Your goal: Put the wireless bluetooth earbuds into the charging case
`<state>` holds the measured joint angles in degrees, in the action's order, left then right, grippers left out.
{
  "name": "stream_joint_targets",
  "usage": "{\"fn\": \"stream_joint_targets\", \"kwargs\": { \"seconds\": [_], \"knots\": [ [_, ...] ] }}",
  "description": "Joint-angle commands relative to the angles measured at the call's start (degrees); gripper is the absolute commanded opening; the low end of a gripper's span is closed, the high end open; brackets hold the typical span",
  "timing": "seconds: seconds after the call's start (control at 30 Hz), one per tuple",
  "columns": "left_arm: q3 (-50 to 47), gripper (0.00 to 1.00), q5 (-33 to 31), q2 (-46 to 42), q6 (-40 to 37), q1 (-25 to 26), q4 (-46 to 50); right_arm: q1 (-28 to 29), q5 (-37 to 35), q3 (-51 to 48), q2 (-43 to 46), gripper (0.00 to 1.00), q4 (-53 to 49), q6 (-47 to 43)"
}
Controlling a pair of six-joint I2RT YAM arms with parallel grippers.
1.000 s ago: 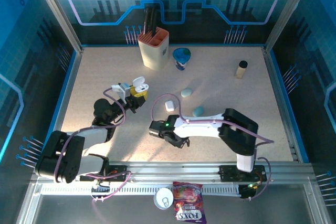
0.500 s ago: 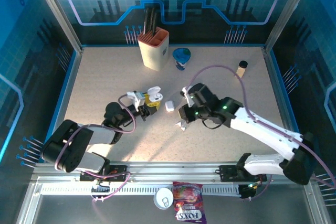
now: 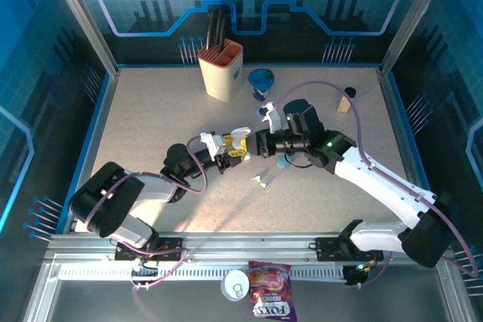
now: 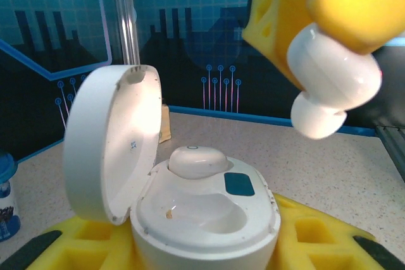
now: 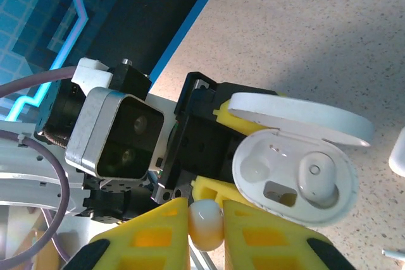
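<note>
Your right pincer (image 5: pixel 205 220) clamps an earbud (image 4: pixel 332 86), your left pincer (image 3: pixel 229 148) the open case (image 5: pixel 294 175). The earbud's angle is unclear, so it may miss the empty socket (image 4: pixel 201 212).

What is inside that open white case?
One white earbud sits in one socket; the other socket is empty. The underside of the case is hidden between the yellow fingers of the left end effector.

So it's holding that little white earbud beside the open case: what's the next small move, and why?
Probably the right gripper should ease its white earbud down over the empty socket: the left gripper holds the charging case open, with a second earbud already seated.
</note>
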<state>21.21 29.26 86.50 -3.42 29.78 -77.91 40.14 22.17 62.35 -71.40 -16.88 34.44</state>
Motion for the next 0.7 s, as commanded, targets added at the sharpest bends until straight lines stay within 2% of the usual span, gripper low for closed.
{"fn": "stream_joint_targets", "kwargs": {
  "seconds": [0.0,0.67],
  "knots": [
    [1.7,0.19,-0.4,0.6,-1.4,0.5,-2.3,-0.5,2.9,2.0,-1.0,0.18,3.1,1.7],
    [0.5,0.19,1.1,-1.0,-1.6,1.0,-2.4,0.2,-1.9,0.7,-4.3,0.16,4.3,3.6]
  ]
}}
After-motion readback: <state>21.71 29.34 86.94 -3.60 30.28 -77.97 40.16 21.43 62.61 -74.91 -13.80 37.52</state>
